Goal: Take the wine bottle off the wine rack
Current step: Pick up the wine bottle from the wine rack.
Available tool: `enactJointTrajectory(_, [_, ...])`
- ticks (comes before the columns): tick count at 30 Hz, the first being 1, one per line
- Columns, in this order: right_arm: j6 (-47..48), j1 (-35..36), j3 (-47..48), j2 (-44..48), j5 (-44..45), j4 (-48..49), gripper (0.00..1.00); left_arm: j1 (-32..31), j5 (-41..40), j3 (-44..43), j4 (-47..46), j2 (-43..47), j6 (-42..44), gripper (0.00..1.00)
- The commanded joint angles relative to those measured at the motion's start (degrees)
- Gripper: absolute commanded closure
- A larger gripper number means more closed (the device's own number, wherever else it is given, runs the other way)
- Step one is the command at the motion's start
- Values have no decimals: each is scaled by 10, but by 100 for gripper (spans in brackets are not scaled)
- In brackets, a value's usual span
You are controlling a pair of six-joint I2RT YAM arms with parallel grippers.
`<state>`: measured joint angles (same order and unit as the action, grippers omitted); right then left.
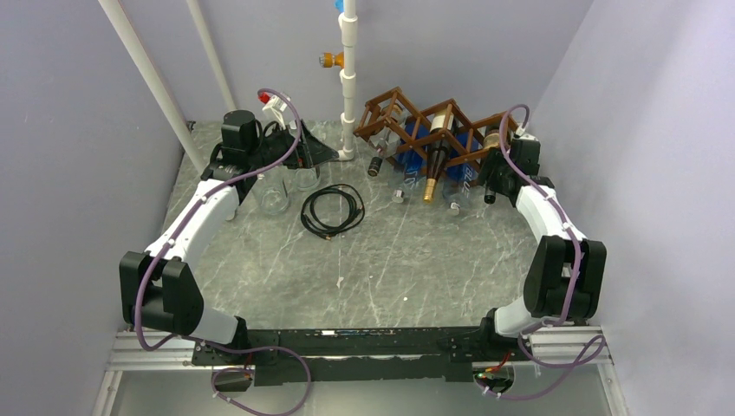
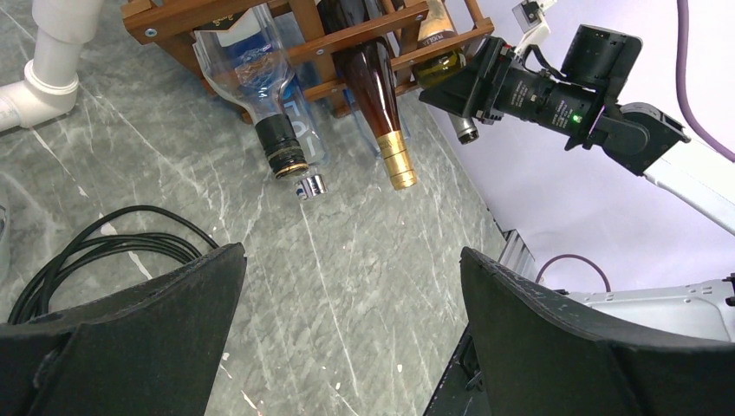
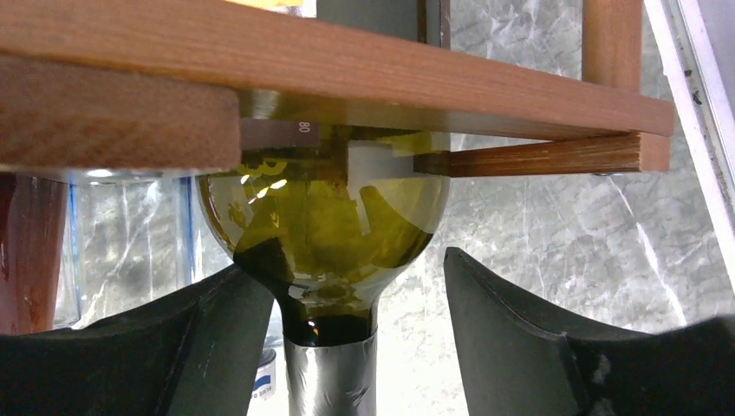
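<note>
Right gripper (image 3: 351,264) straddles the neck of the green wine bottle (image 3: 321,217), jaws part-open and not clamped, set for a straight pull. The bottle lies in the end cell of the wine rack (image 3: 347,69), near the table's (image 1: 416,260) far right corner. Left gripper (image 2: 351,260) gapes wide, empty.

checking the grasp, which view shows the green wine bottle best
Right wrist: the green wine bottle fills the frame, neck between the fingers of the right pincer, under the wine rack. Left wrist shows a glimpse behind that pincer; top external its neck end and part of its body.
</note>
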<state>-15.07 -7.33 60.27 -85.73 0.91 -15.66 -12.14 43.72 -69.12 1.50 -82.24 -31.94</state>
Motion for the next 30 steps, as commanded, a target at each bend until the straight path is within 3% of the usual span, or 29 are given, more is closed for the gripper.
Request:
enactJointTrajectory(1, [-12, 1, 8, 1, -6, 49, 29, -1, 5, -25, -16, 2, 15, 1])
enactJointTrajectory(9, [-14, 1, -2, 1, -6, 62, 37, -1, 5, -25, -16, 1, 14, 0])
enactJointTrajectory(30, [-17, 1, -9, -12, -22, 71, 46, -1, 4, -27, 0, -2, 17, 0])
